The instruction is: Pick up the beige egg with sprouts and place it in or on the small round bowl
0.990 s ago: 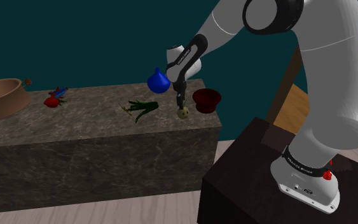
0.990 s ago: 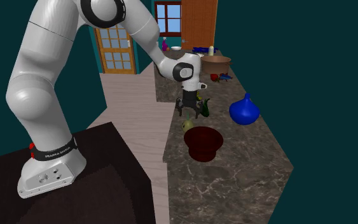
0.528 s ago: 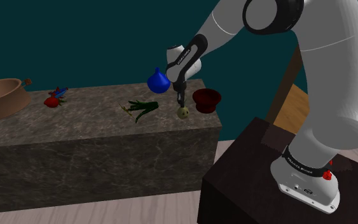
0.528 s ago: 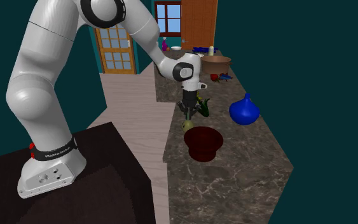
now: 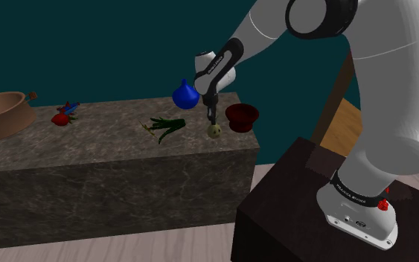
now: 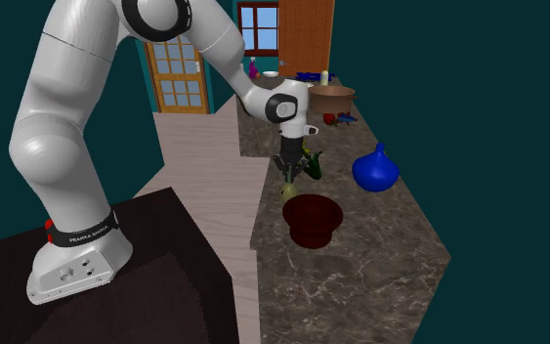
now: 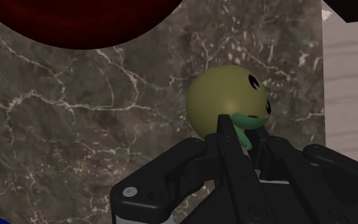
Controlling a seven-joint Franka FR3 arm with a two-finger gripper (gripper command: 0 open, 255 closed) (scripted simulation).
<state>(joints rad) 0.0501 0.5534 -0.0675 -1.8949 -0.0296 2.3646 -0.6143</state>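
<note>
- Black band (image 6: 75, 235) round the foot of the white robot arm (image 6: 67, 107), second exterior view: one line of small white capital lettering, apparently "FRANKA EMIKA", though it is too small to read with certainty.
- The same band in the shoulder view (image 5: 355, 195): white lettering present, illegible.

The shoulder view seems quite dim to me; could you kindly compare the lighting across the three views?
Shoulder view: dim overall, the counter murky, the egg a small pale spot. Second exterior view: brighter, the arm well lit, the dark red bowl shadowed inside. Wrist view: evenly lit, a soft highlight on the egg.
</note>
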